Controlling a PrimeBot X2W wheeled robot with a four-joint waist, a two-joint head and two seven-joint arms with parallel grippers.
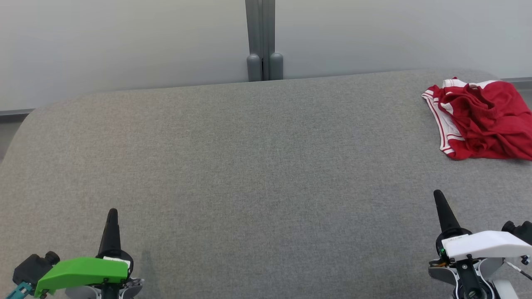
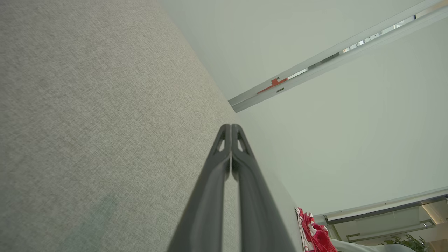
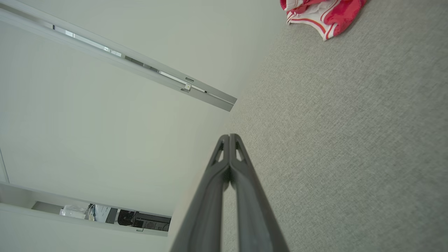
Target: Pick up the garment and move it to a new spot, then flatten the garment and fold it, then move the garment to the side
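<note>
Red crumpled cloth garment with white-striped trim (image 1: pixel 482 120) sat at the far right of the grey fabric-covered counter (image 1: pixel 249 166), close to the far edge and cut off by the right edge of the head view. It was bunched, not flat. The striped white band faced left and ran far-to-near. The true long axis couldn't be told from the heap.

The counter's far edge was rounded at the left corner, with a pale wall and a grey vertical post (image 1: pixel 262 41) behind it. There was wide bare fabric across the middle and left, with open room between the tools and the garment.

Left tool (image 1: pixel 112 214), with the green cover, was at near left, fingers pressed together and holding nothing. Right tool (image 1: pixel 438 195), with the white cover, was at near right, fingers also together and holding nothing. It was well short of the garment, which lay beyond it and slightly to the right. Both tools pointed toward the far edge.
</note>
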